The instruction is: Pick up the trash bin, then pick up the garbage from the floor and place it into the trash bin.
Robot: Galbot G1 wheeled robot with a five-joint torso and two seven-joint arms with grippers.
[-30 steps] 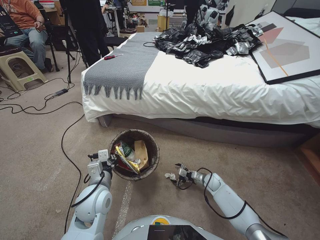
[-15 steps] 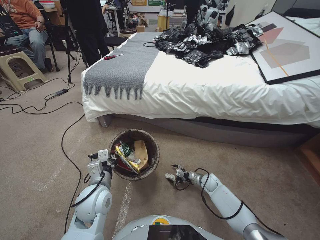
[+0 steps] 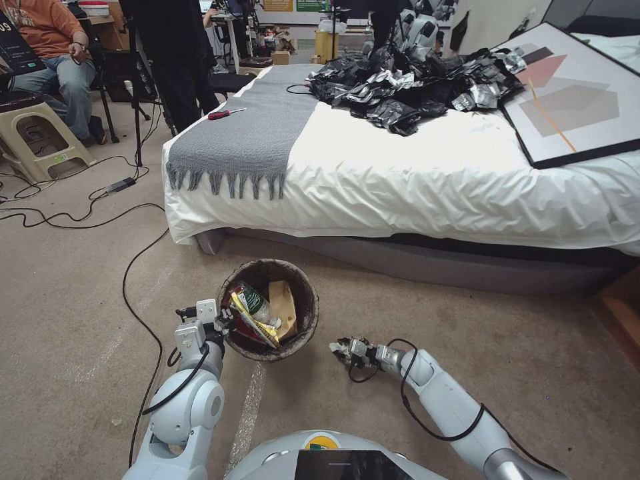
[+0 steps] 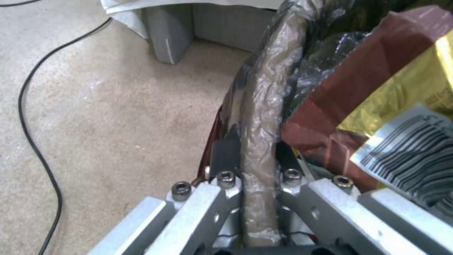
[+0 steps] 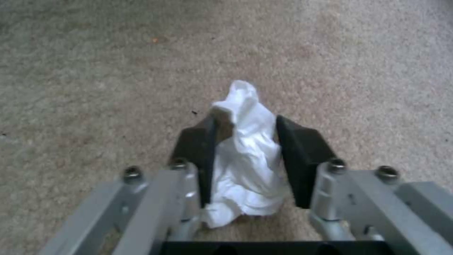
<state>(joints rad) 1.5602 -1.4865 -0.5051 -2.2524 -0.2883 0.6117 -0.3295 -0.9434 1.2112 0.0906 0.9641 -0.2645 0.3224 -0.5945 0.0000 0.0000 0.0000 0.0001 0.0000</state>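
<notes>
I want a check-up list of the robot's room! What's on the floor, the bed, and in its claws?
Surface: beige carpet.
Job's things: bin holds packets, bottle, paper bag; tissue in right gripper.
Clutter: black bags, screwdriver, picture on bed.
Grippers: left gripper shut on bin rim; right gripper closing on tissue, beside bin.
Cables: black cord on carpet.
Surroundings: stool.
</notes>
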